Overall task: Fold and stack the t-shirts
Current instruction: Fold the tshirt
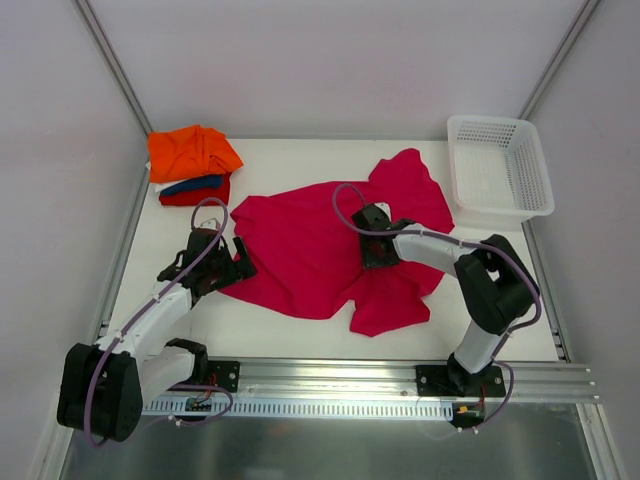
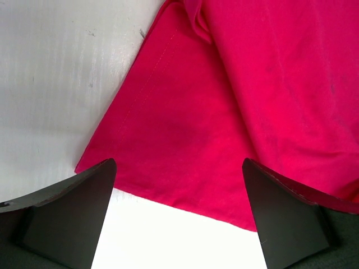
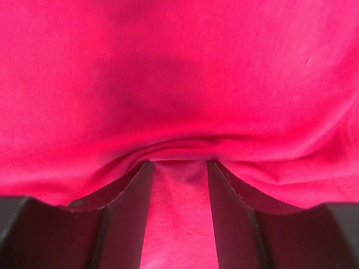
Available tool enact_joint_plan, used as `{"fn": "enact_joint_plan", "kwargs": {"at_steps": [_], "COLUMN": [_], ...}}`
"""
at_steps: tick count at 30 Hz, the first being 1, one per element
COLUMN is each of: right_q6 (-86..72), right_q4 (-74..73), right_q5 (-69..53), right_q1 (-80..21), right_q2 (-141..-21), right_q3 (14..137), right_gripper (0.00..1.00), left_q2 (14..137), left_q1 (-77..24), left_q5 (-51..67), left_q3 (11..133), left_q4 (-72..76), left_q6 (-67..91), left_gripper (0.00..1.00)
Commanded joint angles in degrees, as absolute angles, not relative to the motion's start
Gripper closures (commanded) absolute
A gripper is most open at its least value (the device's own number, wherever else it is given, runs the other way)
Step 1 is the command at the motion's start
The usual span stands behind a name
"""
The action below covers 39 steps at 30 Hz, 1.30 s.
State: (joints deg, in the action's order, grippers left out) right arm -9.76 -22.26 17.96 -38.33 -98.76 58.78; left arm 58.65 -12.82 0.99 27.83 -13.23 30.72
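Lying crumpled across the white table [image 1: 275, 160], the magenta-pink t-shirt [image 1: 300, 255] is met by both grippers. The left gripper [image 1: 238, 264] is held at the shirt's left edge with its jaws spread wide. In the left wrist view a stitched hem corner of the shirt [image 2: 224, 112] is seen ahead of and between the fingers [image 2: 67, 207], with bare table on the left and beneath the fingertips. The right gripper [image 1: 376, 258] is set down on the shirt's right half, with cloth on every side of it. Its jaws are kept partly apart. In the right wrist view the fingertips [image 3: 132, 185] are at the near edge of a raised fold of the shirt [image 3: 179, 73], and flat cloth is shown in the gap between them. Whether any cloth is actually gripped cannot be told.

Beyond the left gripper, in the far left corner, a stack is seen: a loosely folded orange t-shirt [image 1: 190, 152] on top, a dark blue t-shirt [image 1: 197, 184] under it and a red t-shirt [image 1: 195, 196] at the bottom, well apart from the fingers. Beyond and to the right of the right gripper a white mesh basket [image 1: 498, 212] is placed, near the shirt's far sleeve. A purple cable [image 1: 345, 205] is looped above the right wrist, over the cloth.
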Motion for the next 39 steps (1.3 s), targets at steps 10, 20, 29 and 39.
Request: {"fn": "enact_joint_plan", "kwargs": {"at_steps": [10, 20, 29, 39], "right_q6": [-5.3, -2.7, -3.5, -3.4], "right_q4": [-23.6, -24.9, -25.5, -27.0], "right_q5": [17.4, 15.4, 13.9, 15.7], "right_q1": [-31.5, -28.1, -28.3, -29.2], "right_q2": [-106.7, -114.3, -107.6, -90.5], "right_q3": [68.6, 78.2, 75.7, 67.2], "right_gripper": [0.53, 0.53, 0.53, 0.52], "left_q2": [57.0, 58.4, 58.4, 57.7], "left_q1": [-13.4, -13.4, -13.4, -13.4], "left_q5": [0.4, 0.4, 0.4, -1.1], "left_q3": [28.9, 29.5, 27.2, 23.5], "left_q4": [-13.3, -13.3, -13.4, -13.3], "left_q6": [30.3, 29.8, 30.3, 31.1], "left_gripper": [0.02, 0.02, 0.02, 0.04]}}
